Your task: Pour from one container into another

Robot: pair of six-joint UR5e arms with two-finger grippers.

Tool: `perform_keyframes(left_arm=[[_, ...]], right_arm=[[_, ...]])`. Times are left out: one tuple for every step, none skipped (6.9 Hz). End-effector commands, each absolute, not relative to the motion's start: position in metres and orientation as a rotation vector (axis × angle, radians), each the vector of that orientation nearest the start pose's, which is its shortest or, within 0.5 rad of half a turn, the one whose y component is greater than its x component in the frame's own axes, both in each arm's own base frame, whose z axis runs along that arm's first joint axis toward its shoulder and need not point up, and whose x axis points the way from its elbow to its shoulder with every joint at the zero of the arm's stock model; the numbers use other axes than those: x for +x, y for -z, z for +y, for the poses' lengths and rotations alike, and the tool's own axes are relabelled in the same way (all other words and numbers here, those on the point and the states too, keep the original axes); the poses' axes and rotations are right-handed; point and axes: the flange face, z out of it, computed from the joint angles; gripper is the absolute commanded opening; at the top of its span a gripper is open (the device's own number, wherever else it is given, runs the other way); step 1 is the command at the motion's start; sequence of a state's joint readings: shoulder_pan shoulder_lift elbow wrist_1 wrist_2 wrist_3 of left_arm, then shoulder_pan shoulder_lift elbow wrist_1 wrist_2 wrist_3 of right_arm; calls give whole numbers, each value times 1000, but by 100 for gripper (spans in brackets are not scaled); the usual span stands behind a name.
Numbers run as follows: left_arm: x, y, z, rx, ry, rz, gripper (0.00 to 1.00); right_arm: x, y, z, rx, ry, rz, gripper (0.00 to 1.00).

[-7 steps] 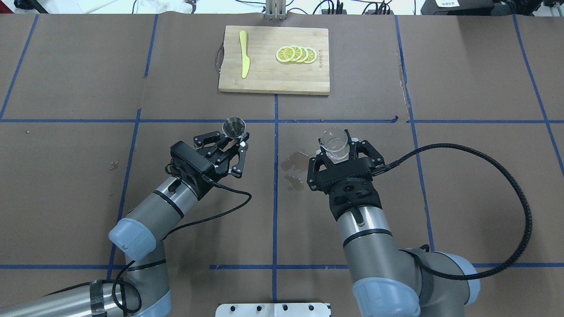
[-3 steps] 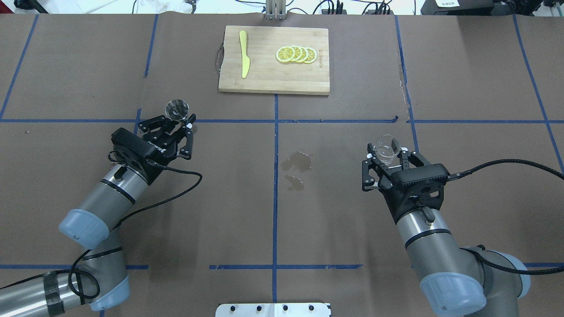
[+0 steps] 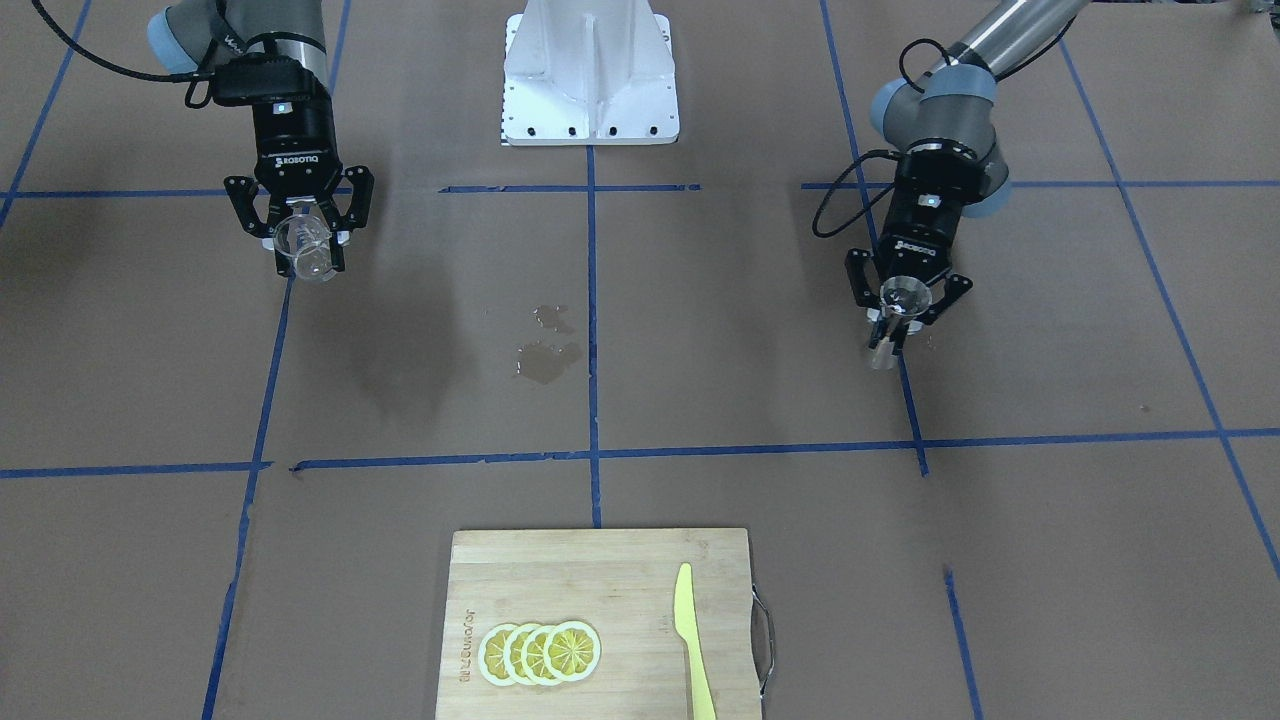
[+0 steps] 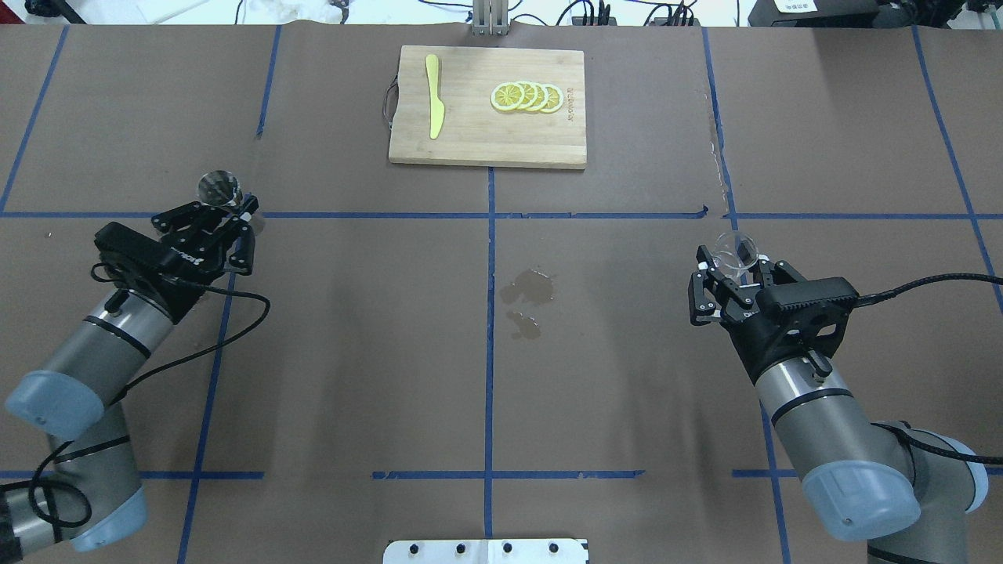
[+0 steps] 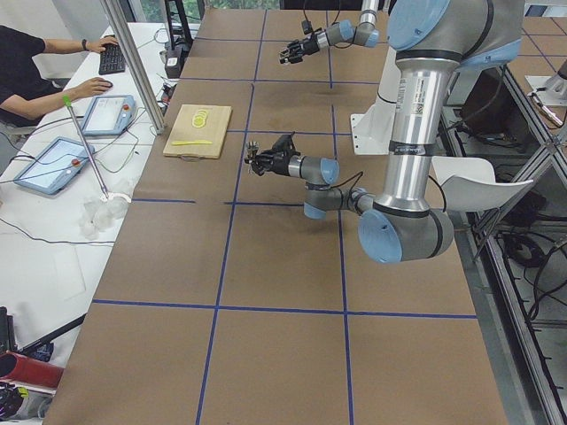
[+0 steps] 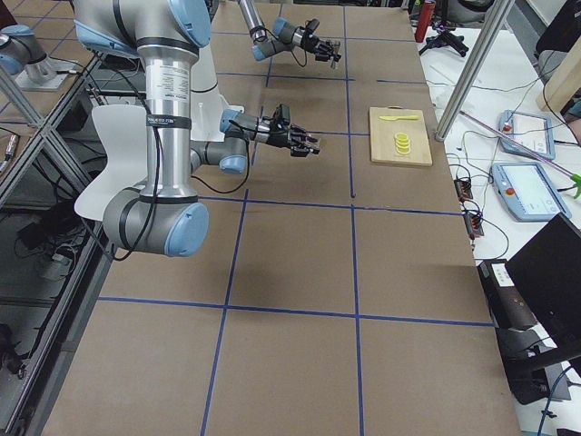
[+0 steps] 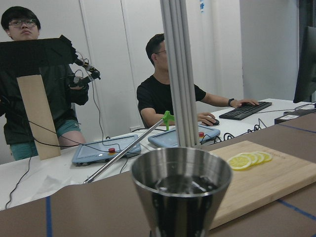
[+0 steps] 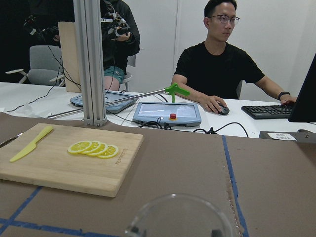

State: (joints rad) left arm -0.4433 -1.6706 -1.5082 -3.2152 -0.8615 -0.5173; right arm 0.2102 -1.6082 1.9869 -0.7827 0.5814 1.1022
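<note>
The steel hourglass jigger point(image 4: 218, 188) sits in my left gripper point(image 4: 223, 210), which is shut on its narrow waist at the table's left side. Dark liquid fills its upper cone in the left wrist view, where the jigger point(image 7: 181, 190) takes up the lower middle. The clear glass cup point(image 4: 736, 249) is in my right gripper point(image 4: 735, 265), shut on it at the table's right side; it looks empty. Across the table, the jigger point(image 3: 900, 300) shows on the right and the glass cup point(image 3: 305, 250) on the left. Only the cup's rim point(image 8: 180, 217) shows in the right wrist view.
A small wet puddle point(image 4: 526, 290) lies on the brown paper between the arms. A wooden cutting board point(image 4: 486, 145) at the far middle carries lemon slices point(image 4: 526, 96) and a yellow knife point(image 4: 433, 94). One operator sits and another stands beyond the far edge.
Both arms have swung apart from the table's middle. The left gripper carried the jigger far to the left, the right gripper carried the glass cup to the right. Both stayed shut.
</note>
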Motion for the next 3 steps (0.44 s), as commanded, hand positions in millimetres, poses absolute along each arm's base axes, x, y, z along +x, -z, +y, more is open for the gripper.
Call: perform_keyframes(left_arm=[[304,-539,-374,1337,268,792,0],[281,-561,-367,1335,349,766,0],[272,-574,-366,1362,420,749,0]], right_arm=[[-380,-387,-313,1151,-383,-695,0],[-380,-388,-314,1148,-382,-694,0],[-380,-389,-315,1149,-381,-690,0]])
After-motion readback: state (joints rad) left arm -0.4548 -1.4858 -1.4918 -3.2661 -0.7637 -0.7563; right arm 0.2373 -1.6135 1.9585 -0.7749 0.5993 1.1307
